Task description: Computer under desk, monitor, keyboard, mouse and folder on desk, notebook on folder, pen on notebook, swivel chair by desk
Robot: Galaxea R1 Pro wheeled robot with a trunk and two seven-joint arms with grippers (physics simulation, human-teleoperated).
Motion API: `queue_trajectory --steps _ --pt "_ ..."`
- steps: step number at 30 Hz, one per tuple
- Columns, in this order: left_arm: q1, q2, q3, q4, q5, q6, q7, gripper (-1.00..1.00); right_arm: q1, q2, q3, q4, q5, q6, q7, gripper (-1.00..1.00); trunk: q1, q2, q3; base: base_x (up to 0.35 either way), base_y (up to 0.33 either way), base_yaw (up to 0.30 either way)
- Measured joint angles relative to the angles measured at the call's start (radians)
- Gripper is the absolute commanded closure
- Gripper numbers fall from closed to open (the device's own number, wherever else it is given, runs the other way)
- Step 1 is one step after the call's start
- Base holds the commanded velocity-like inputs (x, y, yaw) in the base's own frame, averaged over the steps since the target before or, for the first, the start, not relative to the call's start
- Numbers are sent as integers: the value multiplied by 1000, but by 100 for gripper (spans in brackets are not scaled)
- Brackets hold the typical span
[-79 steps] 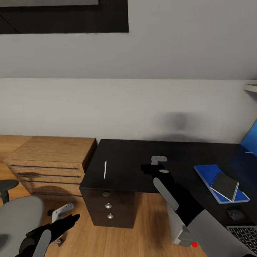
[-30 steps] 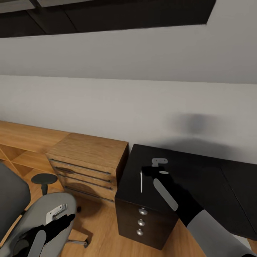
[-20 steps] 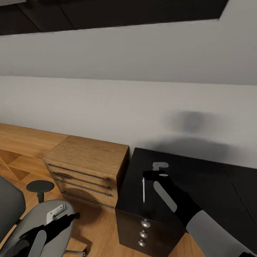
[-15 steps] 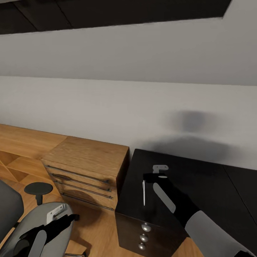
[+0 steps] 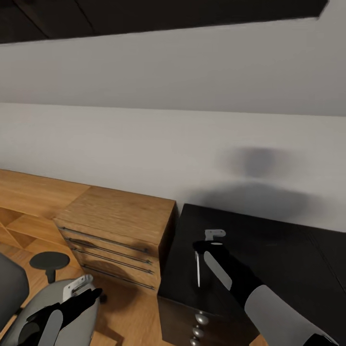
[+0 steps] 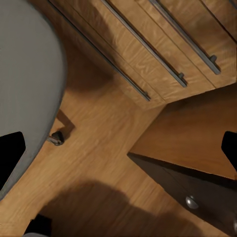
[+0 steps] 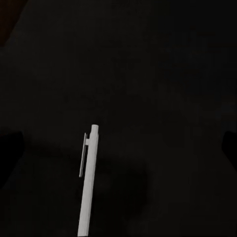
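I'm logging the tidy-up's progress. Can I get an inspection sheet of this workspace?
Surface: desk, matt black top.
Job's things: pen, white, lying flat on the desk, ungripped; swivel chair, off the desk's end.
Clutter: nothing seen.
Grippers: right claw open, above the desk beside the pen; left claw open, by the chair seat.
Cables: nothing seen.
Surroundings: wooden drawer unit beside the desk; black drawer unit with silver knobs under it; wood floor.

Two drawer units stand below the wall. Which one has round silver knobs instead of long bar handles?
The black drawer unit under the desk has the round silver knobs. The light wood drawer unit to its left has long thin bar handles.
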Motion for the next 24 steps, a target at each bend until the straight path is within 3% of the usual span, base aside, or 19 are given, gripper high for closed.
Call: queue_trajectory --steps 8,15,16,17,24 --pt "0 -1 0 0 1 3 0 -100 0 32 0 21 -1 5 -8 -100 0 0 0 17 13 0" --pt "0 -1 0 0 1 3 0 -100 -53 81 -2 189 -3 17 -23 -100 0 0 0 0 0 0" --pt "0 -1 0 0 1 3 0 -100 -57 89 -2 195 -3 29 -24 -100 0 0 0 0 0 0" --pt "0 -1 0 0 0 3 0 -100 -68 103 -2 204 -2 102 -23 -100 0 0 0 0 0 0" --pt "0 -15 0 -9 2 2 -1 -100 -73 104 -3 206 -4 130 -21 -100 0 0 0 0 0 0"
